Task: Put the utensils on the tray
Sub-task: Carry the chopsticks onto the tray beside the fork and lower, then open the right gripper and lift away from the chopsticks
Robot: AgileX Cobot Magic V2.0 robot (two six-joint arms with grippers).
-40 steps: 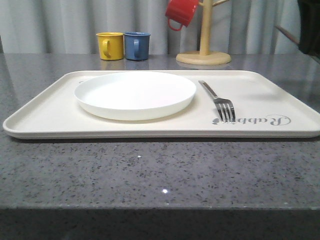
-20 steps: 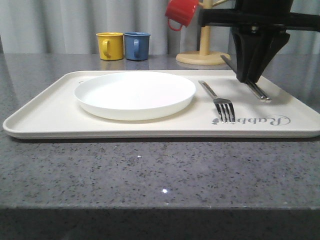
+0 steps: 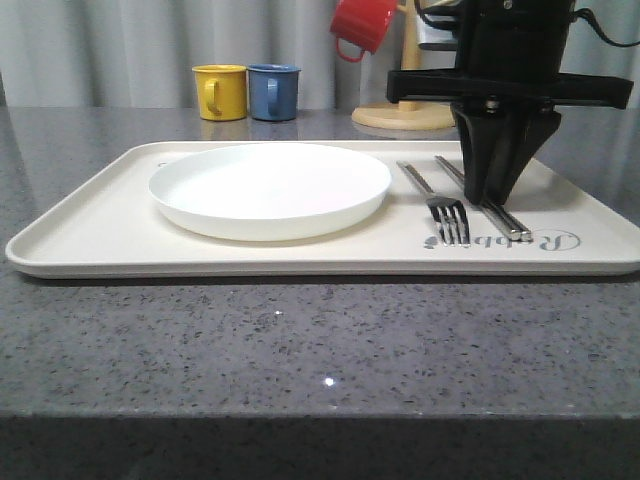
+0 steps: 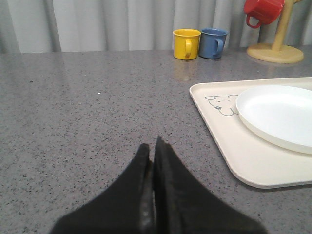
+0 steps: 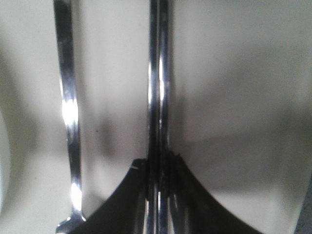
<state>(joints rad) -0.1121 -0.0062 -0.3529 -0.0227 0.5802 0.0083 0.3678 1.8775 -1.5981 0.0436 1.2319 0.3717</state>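
Silver metal, a pair of chopsticks is clamped between the closed fingers of the right gripper (image 3: 490, 198) low over the cream tray (image 3: 90, 235), just right of the fork (image 3: 436, 200) lying there. Left of the fork sits the white plate (image 3: 270, 188). Over bare counter, the left gripper (image 4: 154, 146) is pressed closed on nothing.

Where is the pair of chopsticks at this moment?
In the front view the pair of chopsticks lies on the tray's right part, just right of the fork, pinched by the right gripper.

Glossy metal fork (image 3: 440, 196), speckled stone table (image 3: 300, 340)
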